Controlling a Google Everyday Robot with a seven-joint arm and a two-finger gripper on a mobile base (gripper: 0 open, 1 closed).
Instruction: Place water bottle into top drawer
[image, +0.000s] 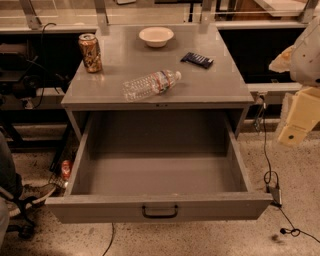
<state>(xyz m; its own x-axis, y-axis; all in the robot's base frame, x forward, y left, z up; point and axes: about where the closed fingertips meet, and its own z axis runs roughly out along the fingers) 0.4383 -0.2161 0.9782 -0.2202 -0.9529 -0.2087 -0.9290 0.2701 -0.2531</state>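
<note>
The water bottle (151, 84), clear crinkled plastic with a white cap and a red-blue-white label band, lies on its side on the grey cabinet top (210, 85), cap pointing right. Below it the top drawer (159, 172) is pulled fully out and holds nothing; its black handle (160, 212) is centred on the front panel. My gripper (298, 120), a pale cream part of the arm, hangs at the far right, off the cabinet's right side higher than its top, well away from the bottle and holding nothing visible.
On the cabinet top stand a brown-orange drink can (90, 52) at the back left, a white bowl (156, 36) at the back centre and a dark snack packet (197, 60) to the right. Cables (272, 180) lie on the floor at right. A person's shoe (30, 196) is at left.
</note>
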